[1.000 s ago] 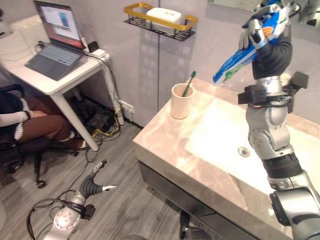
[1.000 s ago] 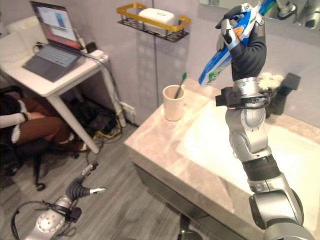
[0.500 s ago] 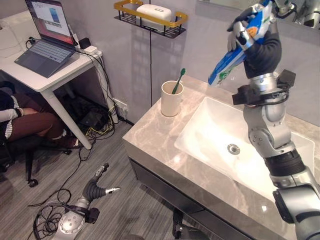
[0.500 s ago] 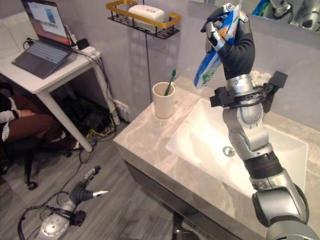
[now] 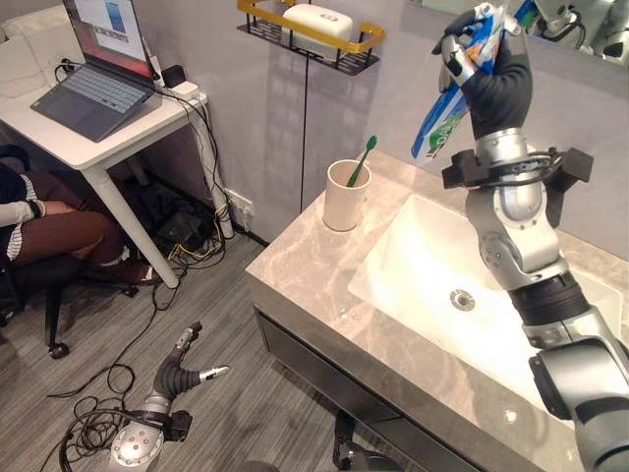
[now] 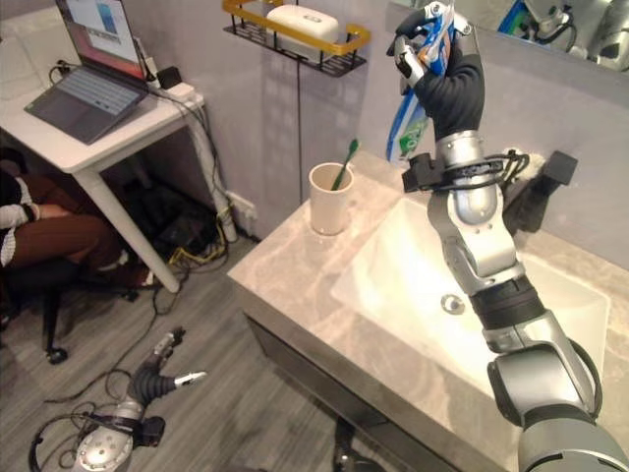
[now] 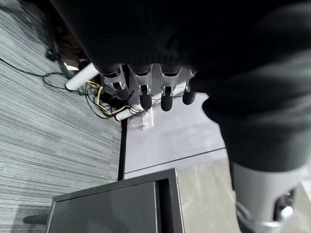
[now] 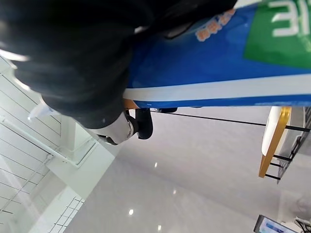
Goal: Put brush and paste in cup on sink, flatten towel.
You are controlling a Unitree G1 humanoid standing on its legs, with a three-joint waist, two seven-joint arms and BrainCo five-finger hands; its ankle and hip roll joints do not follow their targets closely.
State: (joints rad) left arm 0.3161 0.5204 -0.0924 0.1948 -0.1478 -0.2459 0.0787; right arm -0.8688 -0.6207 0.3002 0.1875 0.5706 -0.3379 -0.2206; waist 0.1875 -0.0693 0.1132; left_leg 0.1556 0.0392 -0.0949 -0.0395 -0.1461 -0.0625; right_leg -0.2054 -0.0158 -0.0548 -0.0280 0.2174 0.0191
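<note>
My right hand [image 5: 494, 79] is raised high over the back of the sink, shut on a blue, white and green toothpaste tube [image 5: 439, 116] that hangs steeply down from it. The tube's lower end is in the air, to the right of and above the cup. The beige cup [image 5: 346, 198] stands on the marble counter's far left corner with a green toothbrush [image 5: 363, 161] leaning in it. Close up, the tube [image 8: 228, 68] crosses my right hand's dark cover. My left hand [image 5: 183, 370] is held in the air well above the floor, its fingers [image 7: 145, 91] relaxed and empty.
The white basin [image 5: 432, 256] is set in the marble counter [image 5: 305, 280], with a black faucet [image 6: 539, 192] behind it. A gold-rimmed wall shelf [image 5: 313, 31] holds a white box. At left, a person [image 5: 44, 231] sits at a white desk [image 5: 108, 123] with a laptop.
The camera has shifted. My right hand has tipped the toothpaste tube to a steeper angle, still held high over the sink. The left hand stays in the air well above the floor.
</note>
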